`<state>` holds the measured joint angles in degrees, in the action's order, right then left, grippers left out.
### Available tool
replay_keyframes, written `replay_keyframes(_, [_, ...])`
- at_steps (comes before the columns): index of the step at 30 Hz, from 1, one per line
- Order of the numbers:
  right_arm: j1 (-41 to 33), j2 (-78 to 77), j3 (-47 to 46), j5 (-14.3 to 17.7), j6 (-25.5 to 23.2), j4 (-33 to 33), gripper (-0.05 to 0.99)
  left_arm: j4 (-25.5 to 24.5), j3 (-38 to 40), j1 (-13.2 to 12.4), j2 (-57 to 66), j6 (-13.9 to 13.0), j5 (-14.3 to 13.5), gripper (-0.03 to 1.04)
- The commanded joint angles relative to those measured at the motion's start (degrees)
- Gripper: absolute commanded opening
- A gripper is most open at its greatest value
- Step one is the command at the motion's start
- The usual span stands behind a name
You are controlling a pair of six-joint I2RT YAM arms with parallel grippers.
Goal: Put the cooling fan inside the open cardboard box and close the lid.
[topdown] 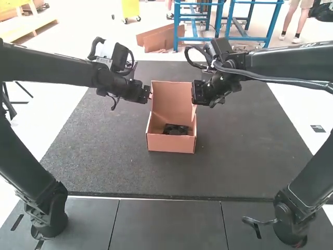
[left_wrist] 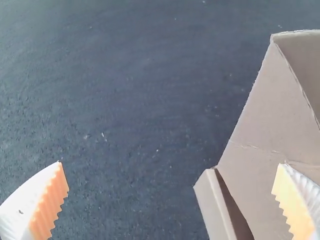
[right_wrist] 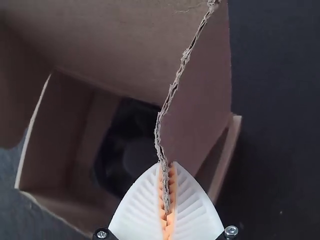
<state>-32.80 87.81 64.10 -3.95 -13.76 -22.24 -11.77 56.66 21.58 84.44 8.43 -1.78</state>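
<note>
The open cardboard box point(topdown: 171, 136) stands mid-mat with its lid point(topdown: 173, 96) raised at the far side. The black cooling fan point(topdown: 176, 129) lies on the box floor and appears dark in the right wrist view point(right_wrist: 127, 155). My right gripper point(topdown: 195, 100) is at the lid's right side, shut on the torn edge of the side flap point(right_wrist: 197, 115), its fingertips point(right_wrist: 167, 197) pressed together on the cardboard. My left gripper point(topdown: 148, 95) is at the lid's left edge, open; in its wrist view point(left_wrist: 170, 210) the lid point(left_wrist: 270, 145) sits between the wide-apart fingers, near one pad point(left_wrist: 292, 200).
The box rests on a dark mat point(topdown: 93, 151) with bare mat on all sides. Flattened cardboard pieces point(topdown: 156, 37) lie on the floor beyond the mat's far edge.
</note>
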Motion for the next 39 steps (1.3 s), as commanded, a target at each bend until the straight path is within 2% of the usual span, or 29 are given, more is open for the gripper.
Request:
replay_keyframes(1, [-1.22, -1.24, -1.96, -1.42, -0.48, -0.08, -0.01, 0.43, -1.03, 0.74, -2.71, 0.1, 0.9, 0.97])
replay_keyframes(5, [-1.83, -1.5, -4.24, -1.42, -0.3, 0.0, -0.01, -0.01, -1.56, 1.09, -3.06, 0.28, 1.96, 0.97])
replay_keyframes(13, [-2.98, -2.12, -7.14, -1.5, 0.49, 0.18, -0.01, -1.85, -5.07, 2.15, -5.96, 0.36, 2.13, 0.97])
replay_keyframes(23, [-4.82, -2.2, -8.9, -1.59, 2.77, 0.0, -0.01, -10.55, -9.91, 2.94, -15.01, -0.78, 1.52, 0.97])
replay_keyframes(25, [-4.65, -2.2, -8.64, -1.06, 2.51, 0.0, 0.16, -12.14, -9.99, 2.67, -16.94, -2.01, 0.29, 0.97])
replay_keyframes(28, [-4.47, -2.56, -7.23, -0.63, 2.42, -0.44, 0.53, -13.19, -9.47, 1.97, -19.23, -3.42, -2.44, 0.97])
replay_keyframes(29, [-4.29, -2.82, -6.62, -0.54, 2.42, -0.96, 0.67, -13.02, -9.2, 1.44, -19.93, -3.42, -3.4, 0.97])
replay_keyframes(30, [-3.94, -3.0, -5.91, -0.54, 2.51, -1.93, 0.85, -12.49, -8.5, 0.92, -20.46, -3.59, -4.2, 0.97])
replay_keyframes(31, [-3.41, -3.26, -5.03, -0.54, 2.6, -3.07, 0.92, -11.7, -7.8, 0.3, -20.81, -3.68, -5.07, 0.97])
replay_keyframes(35, [-0.43, -5.19, -2.84, -1.06, 3.56, -5.36, 0.92, -7.39, -4.37, -1.11, -20.02, -3.77, -6.74, 0.97])
replay_keyframes(39, [2.12, -9.5, -2.75, -1.5, 5.23, -5.27, 0.92, -3.52, -0.24, -0.93, -16.15, -3.77, -7.45, 0.97])
